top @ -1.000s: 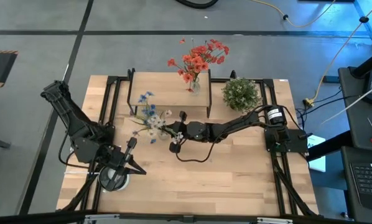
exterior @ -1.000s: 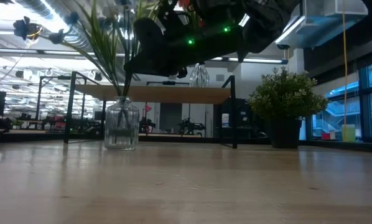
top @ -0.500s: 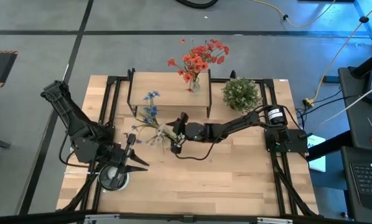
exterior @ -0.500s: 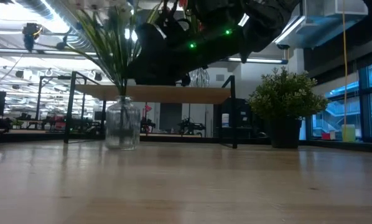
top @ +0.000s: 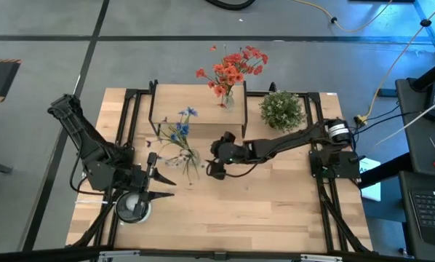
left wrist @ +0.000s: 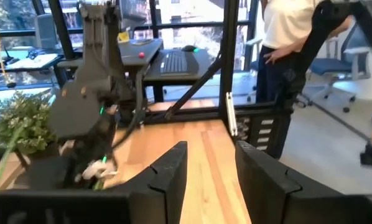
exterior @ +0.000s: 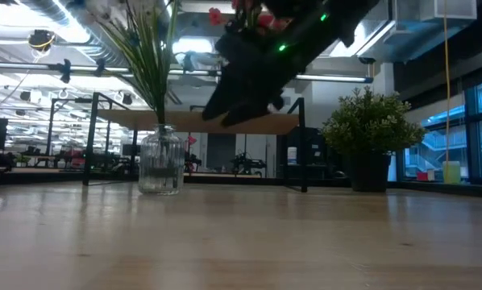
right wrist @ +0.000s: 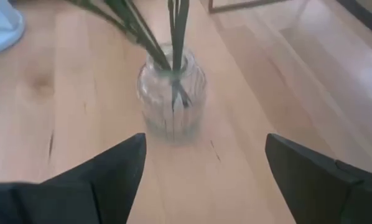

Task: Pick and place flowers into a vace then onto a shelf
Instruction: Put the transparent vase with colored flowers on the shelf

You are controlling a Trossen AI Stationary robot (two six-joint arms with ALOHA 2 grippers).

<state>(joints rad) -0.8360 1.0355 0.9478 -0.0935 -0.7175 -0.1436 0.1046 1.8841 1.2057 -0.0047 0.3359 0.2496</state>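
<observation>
— Where do the flowers [top: 180, 136] stand?
— Upright in a clear glass vase [right wrist: 172, 92] on the tabletop [top: 276, 211], at six o'clock of the shelf [top: 196, 102].
— Nearest arm?
— The right gripper [top: 214, 169], spread wide and empty; the vase lies at its nine o'clock. The left gripper [top: 158, 176] waits open. No readable writing.

A ribbed clear glass vase [right wrist: 172, 101] stands upright on the light-wood counter [right wrist: 248, 81], straight ahead of the right tool [right wrist: 204, 177] and clear of its two spread dark fingers [right wrist: 114, 168]. Thin green flower stems [right wrist: 173, 37] rise from its mouth.
</observation>
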